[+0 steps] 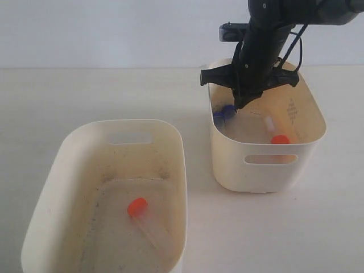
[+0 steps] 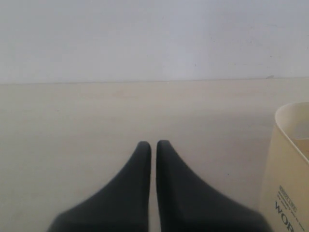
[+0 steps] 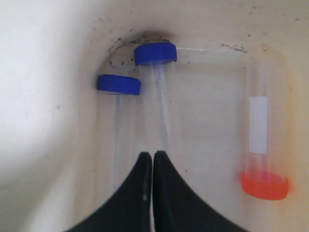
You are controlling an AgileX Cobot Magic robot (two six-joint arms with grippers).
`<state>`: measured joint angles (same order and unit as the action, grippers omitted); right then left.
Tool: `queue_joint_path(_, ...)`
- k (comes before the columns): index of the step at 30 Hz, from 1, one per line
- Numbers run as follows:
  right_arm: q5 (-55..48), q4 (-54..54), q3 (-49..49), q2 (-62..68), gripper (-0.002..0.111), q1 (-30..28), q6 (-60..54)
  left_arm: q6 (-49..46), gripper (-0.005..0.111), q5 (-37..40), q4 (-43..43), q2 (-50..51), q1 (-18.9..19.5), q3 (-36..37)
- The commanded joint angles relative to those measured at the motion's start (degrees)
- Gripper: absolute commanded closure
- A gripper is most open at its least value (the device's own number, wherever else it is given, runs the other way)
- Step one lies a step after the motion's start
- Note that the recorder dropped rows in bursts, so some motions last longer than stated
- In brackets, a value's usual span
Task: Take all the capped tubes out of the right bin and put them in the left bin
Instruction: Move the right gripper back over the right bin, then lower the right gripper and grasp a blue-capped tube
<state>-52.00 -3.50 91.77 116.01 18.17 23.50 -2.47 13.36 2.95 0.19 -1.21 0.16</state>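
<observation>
My right gripper (image 1: 238, 105) reaches down into the right bin (image 1: 267, 170) and is shut, with nothing between its fingers. In the right wrist view its tips (image 3: 153, 153) hover over the clear body of one blue-capped tube (image 3: 155, 53). A second blue-capped tube (image 3: 119, 84) lies beside it against the bin's corner. An orange-capped tube (image 3: 264, 185) with a white label lies apart on the other side. The left bin (image 1: 131, 128) holds one orange-capped tube (image 1: 136, 206) on its speckled floor. My left gripper (image 2: 153, 143) is shut and empty over bare table, out of the exterior view.
The outer wall of a cream tub (image 2: 289, 169) with dark print stands beside the left gripper. A strip of tabletop (image 1: 196, 187) separates the two bins. The right bin's walls (image 3: 38, 96) close in around the right gripper.
</observation>
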Motion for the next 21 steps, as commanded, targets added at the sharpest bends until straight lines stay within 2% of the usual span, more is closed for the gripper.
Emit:
queue_joint_path(1,0.68,-0.45,0.31,-2.26,0.108,-0.47,-0.1,0.48,0.102,-0.08,0.01,-0.19,0.06,-0.16)
queue_joint_path(9,-2.78,1.4,0.2,-1.18,0.108,-4.33,-2.0,0.48,0.102,-0.08,0.01,-0.19,0.06,-0.16)
queue_joint_path(12,-3.46,3.5,0.2,0.36,0.108,-4.35,-5.67,0.48,0.102,-0.08,0.01,-0.19,0.06,-0.16)
queue_joint_path(21,-3.01,4.47,0.31,2.39,0.108,-4.35,-6.25,0.48,0.102,-0.08,0.01,-0.19,0.06,-0.16)
